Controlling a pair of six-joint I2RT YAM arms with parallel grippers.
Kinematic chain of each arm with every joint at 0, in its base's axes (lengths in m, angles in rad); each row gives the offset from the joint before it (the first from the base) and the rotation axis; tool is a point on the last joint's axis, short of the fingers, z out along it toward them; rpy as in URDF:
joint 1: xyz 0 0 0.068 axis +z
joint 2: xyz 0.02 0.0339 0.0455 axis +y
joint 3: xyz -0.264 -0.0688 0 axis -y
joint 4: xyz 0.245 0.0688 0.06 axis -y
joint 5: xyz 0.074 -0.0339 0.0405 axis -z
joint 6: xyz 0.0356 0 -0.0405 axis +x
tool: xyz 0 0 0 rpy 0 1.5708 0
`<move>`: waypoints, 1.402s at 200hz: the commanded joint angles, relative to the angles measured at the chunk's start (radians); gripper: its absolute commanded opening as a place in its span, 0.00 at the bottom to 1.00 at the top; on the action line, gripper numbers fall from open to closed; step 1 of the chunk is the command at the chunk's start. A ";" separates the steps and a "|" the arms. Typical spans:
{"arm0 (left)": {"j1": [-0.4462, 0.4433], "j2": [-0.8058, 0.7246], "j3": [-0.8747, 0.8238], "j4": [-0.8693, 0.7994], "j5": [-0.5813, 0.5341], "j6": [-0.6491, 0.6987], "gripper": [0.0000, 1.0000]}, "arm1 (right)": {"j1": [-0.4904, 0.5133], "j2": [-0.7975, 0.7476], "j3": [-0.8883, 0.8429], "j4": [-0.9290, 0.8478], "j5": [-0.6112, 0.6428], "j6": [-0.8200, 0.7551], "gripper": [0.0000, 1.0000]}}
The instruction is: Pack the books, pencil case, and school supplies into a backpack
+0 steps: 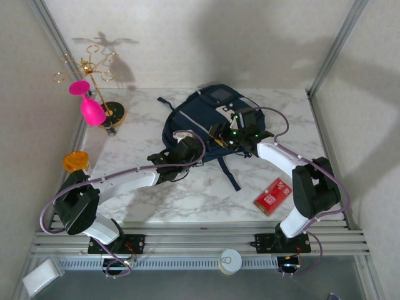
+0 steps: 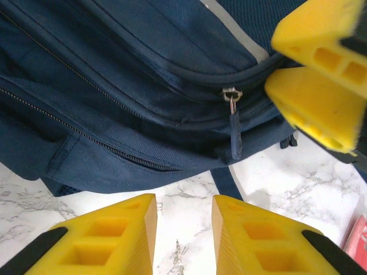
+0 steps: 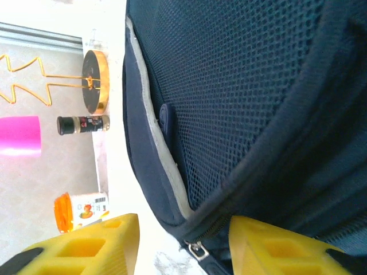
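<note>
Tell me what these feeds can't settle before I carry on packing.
- Inside of the backpack: its own fabric hides it, all three views.
- Red pack: markings too small in the top view; cut off by the right edge in the left wrist view.
- Zip beyond the zipper pull: the right gripper covers it, left wrist view.
- Small bottle label: too small, right wrist view.
</note>
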 commanded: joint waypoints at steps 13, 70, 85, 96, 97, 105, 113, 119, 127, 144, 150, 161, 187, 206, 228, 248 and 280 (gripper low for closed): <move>0.009 0.006 0.029 0.013 -0.039 -0.026 0.34 | 0.002 0.070 0.085 0.013 0.004 0.026 0.40; 0.003 0.076 0.128 -0.044 -0.027 -0.048 0.46 | 0.001 0.051 0.064 0.093 -0.013 0.100 0.10; 0.003 0.097 0.146 -0.045 -0.033 -0.042 0.46 | 0.002 0.038 0.047 0.117 -0.028 0.130 0.03; 0.005 0.121 0.164 -0.057 -0.035 -0.040 0.46 | 0.001 0.023 0.032 0.136 -0.032 0.156 0.01; 0.005 0.123 0.166 -0.059 -0.037 -0.040 0.45 | 0.002 0.022 0.031 0.136 -0.032 0.157 0.01; 0.003 0.138 0.178 -0.062 -0.035 -0.032 0.45 | 0.003 0.012 0.023 0.148 -0.032 0.170 0.00; 0.001 0.149 0.183 -0.054 -0.029 -0.026 0.45 | 0.003 0.003 0.016 0.155 -0.029 0.175 0.00; 0.000 0.157 0.184 -0.046 -0.026 -0.029 0.45 | 0.002 -0.003 0.013 0.153 -0.025 0.176 0.00; 0.001 0.168 0.186 -0.035 -0.019 -0.029 0.44 | 0.002 -0.006 0.013 0.153 -0.020 0.175 0.00; 0.002 0.201 0.217 -0.052 -0.021 -0.030 0.45 | 0.002 -0.005 0.010 0.153 -0.023 0.175 0.00; 0.002 0.216 0.231 -0.063 -0.031 -0.027 0.45 | 0.002 -0.004 0.009 0.154 -0.026 0.176 0.00; 0.005 0.240 0.253 -0.075 -0.052 -0.020 0.45 | 0.003 -0.002 0.005 0.162 -0.029 0.180 0.00; 0.006 0.279 0.287 -0.045 -0.035 0.003 0.41 | 0.003 0.000 -0.010 0.183 -0.033 0.190 0.00; 0.013 0.315 0.306 -0.038 -0.048 0.003 0.36 | 0.003 0.000 -0.019 0.193 -0.035 0.194 0.00; 0.020 0.357 0.348 -0.064 -0.059 -0.001 0.28 | 0.003 0.001 -0.028 0.201 -0.038 0.195 0.00; 0.020 0.364 0.350 -0.047 -0.063 0.003 0.20 | 0.001 -0.005 -0.034 0.202 -0.038 0.191 0.00; 0.026 0.336 0.326 -0.055 -0.104 0.010 0.02 | -0.001 -0.018 -0.027 0.169 -0.020 0.166 0.00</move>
